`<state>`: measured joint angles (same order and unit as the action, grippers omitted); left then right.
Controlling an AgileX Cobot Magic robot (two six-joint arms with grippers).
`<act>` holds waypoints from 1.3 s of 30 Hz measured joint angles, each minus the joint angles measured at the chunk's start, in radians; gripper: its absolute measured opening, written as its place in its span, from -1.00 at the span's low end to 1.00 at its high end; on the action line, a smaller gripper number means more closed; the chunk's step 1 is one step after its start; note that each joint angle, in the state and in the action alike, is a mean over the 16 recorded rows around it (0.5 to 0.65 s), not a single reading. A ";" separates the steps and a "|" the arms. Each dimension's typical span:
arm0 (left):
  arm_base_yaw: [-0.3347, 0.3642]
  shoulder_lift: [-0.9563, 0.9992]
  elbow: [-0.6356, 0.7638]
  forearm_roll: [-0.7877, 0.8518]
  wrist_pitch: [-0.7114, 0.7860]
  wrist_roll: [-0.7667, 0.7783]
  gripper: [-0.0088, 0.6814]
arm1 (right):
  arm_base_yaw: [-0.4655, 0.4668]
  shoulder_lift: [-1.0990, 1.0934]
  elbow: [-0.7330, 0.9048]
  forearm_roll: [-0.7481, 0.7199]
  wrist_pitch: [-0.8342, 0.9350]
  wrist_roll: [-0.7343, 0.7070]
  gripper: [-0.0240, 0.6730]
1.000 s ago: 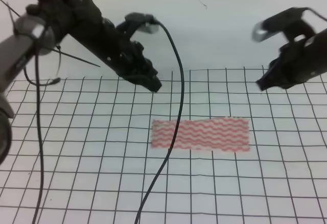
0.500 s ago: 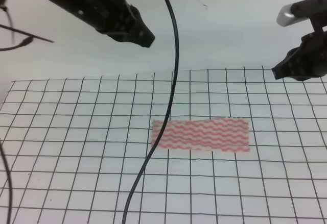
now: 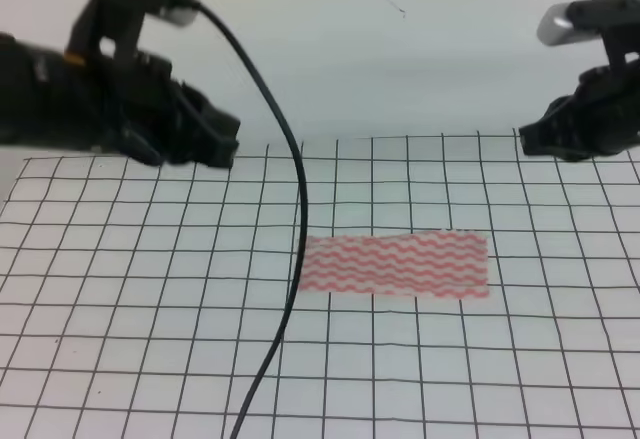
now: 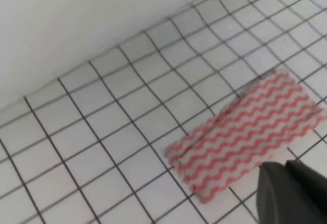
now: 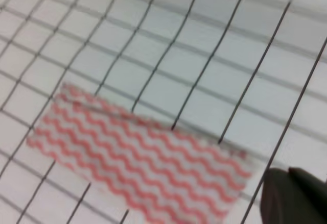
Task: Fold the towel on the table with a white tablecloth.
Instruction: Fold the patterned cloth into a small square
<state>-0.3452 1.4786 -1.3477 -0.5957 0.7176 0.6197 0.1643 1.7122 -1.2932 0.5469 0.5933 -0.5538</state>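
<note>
Thin pink-and-white wavy-striped towel (image 3: 393, 264) lies flat as a long strip mid-surface on the white black-gridded tablecloth (image 3: 150, 309), layered edge showing along one long side in my left wrist view. I judge it light, limp, prone to sliding; best pinched at a short end's corners. My left pincer (image 3: 222, 144) and right pincer (image 3: 527, 141) hover well apart from it, holding nothing; jaw opening I cannot tell.
</note>
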 joint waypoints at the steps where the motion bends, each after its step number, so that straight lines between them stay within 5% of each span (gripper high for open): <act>1: -0.001 -0.006 0.030 -0.005 -0.027 0.001 -0.97 | 0.000 0.008 0.000 0.006 0.007 0.004 -0.86; 17: -0.002 0.093 0.107 -0.061 -0.069 0.009 -0.84 | 0.000 0.226 0.000 0.051 0.059 0.049 -0.33; 39: -0.002 0.102 0.107 -0.071 -0.054 0.016 -0.82 | 0.034 0.355 -0.001 0.168 0.021 -0.016 -0.29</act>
<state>-0.3469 1.5808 -1.2402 -0.6664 0.6641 0.6357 0.1987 2.0675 -1.2945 0.7149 0.6147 -0.5694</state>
